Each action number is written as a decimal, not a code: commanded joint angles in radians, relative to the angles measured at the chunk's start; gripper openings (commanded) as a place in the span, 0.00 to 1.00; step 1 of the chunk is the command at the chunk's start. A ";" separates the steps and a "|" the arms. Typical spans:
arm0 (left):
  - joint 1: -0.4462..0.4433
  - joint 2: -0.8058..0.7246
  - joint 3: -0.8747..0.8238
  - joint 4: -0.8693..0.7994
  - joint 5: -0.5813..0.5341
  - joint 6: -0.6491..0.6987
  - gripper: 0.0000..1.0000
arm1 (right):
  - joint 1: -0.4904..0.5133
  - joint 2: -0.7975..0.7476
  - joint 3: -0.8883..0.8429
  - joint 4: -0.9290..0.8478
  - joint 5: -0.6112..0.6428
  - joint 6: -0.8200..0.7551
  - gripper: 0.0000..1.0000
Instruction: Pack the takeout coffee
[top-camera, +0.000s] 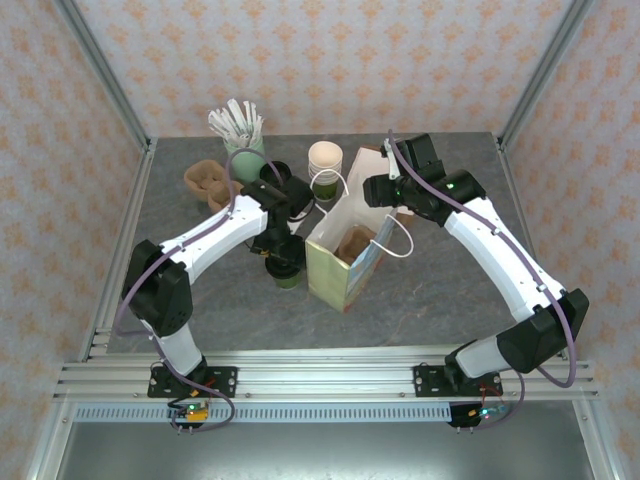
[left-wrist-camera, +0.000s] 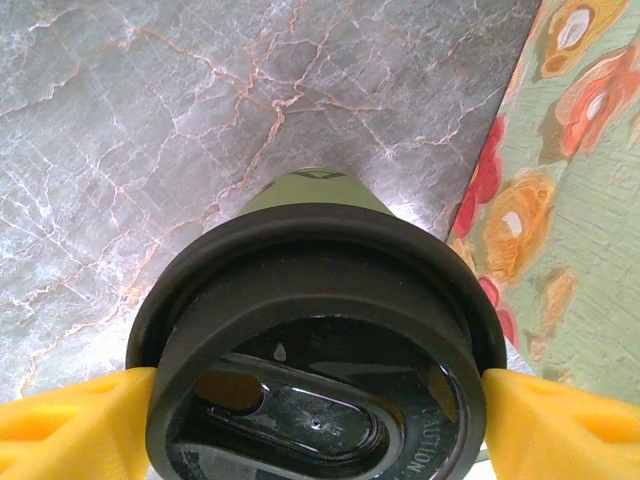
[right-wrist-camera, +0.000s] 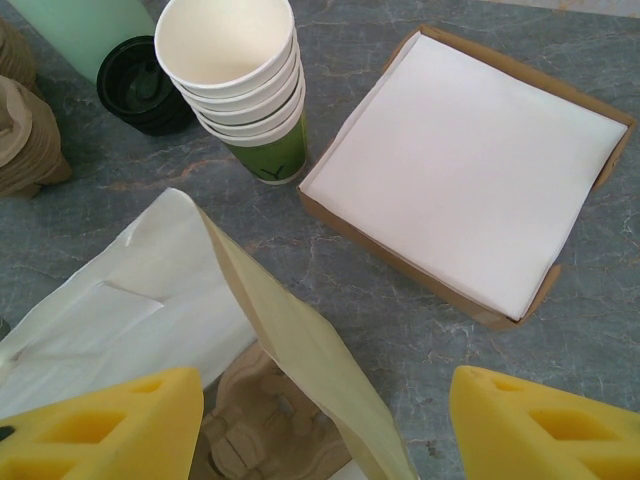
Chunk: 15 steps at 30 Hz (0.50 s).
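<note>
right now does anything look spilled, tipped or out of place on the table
Nothing stands out. The takeout coffee stands upright and lidded in the left gripper; the paper bag stands open, and the cup stack and napkins are tidy.

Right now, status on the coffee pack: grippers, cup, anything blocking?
Left gripper shut on takeout coffee at the lid. Cup upright beside paper bag. Right gripper open at bag's rim. Nothing between cup and bag.

The takeout coffee (left-wrist-camera: 320, 330) has a glossy black lid over an olive-green cup. The worktop (left-wrist-camera: 150, 120) is grey marble veined white and rust. Right of the cup, the paper bag (left-wrist-camera: 560, 200) is pale green with red and orange flowers.
</note>
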<state>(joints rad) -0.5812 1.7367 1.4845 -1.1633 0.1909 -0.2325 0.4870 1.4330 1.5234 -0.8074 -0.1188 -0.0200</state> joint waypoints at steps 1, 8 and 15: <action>-0.006 0.008 0.020 -0.025 -0.030 0.022 0.80 | -0.007 -0.022 -0.015 0.007 0.021 0.013 0.67; -0.006 0.006 0.025 -0.023 -0.034 0.018 0.80 | -0.008 -0.022 -0.014 0.008 0.017 0.013 0.67; -0.006 0.009 0.028 -0.013 -0.036 0.015 0.80 | -0.008 -0.021 -0.017 0.006 0.010 0.018 0.67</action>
<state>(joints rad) -0.5812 1.7374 1.4860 -1.1633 0.1791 -0.2329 0.4870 1.4330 1.5154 -0.8074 -0.1196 -0.0196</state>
